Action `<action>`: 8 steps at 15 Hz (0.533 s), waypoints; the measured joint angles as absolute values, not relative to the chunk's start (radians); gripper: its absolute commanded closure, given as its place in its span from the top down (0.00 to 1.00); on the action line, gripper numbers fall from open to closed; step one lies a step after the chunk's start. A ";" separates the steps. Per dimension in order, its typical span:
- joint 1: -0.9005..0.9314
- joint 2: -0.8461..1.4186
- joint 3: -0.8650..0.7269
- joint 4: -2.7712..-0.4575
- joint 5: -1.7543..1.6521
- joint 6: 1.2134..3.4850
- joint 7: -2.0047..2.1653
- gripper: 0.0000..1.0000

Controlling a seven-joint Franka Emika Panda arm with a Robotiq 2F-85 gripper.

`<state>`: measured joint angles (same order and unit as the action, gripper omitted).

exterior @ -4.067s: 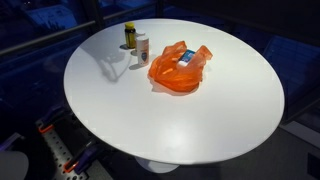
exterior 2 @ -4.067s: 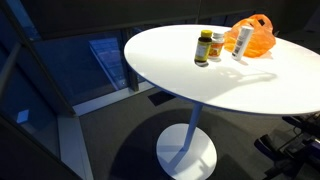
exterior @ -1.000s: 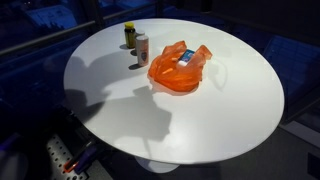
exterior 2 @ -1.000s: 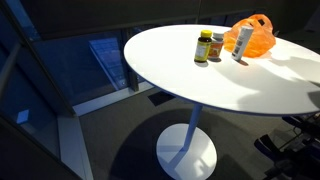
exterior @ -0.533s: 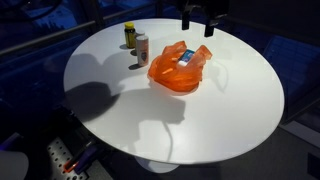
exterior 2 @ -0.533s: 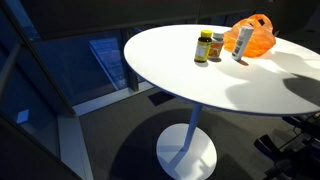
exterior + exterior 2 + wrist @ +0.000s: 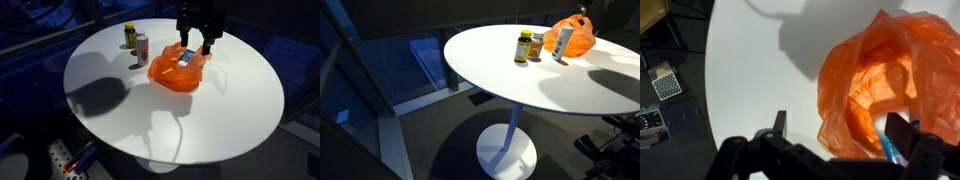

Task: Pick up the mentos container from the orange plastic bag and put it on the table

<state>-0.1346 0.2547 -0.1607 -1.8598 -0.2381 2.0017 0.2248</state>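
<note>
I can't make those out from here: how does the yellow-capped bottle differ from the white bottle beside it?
The yellow-capped bottle has a dark body; the white bottle is pale with a reddish band. The white bottle stands nearer the orange plastic bag; the yellow-capped bottle stands nearer the edge of the table. Both stand upright on it.

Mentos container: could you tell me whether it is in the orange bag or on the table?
Inside: the mentos container lies nestled in the orange bag, end effector open above.
</note>
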 measured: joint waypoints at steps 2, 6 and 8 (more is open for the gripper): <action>-0.132 0.271 -0.161 -1.857 -0.247 2.002 0.225 1.00; -0.113 0.298 -0.161 -1.845 -0.267 2.001 0.229 1.00; -0.096 0.312 -0.161 -1.831 -0.275 2.000 0.233 1.00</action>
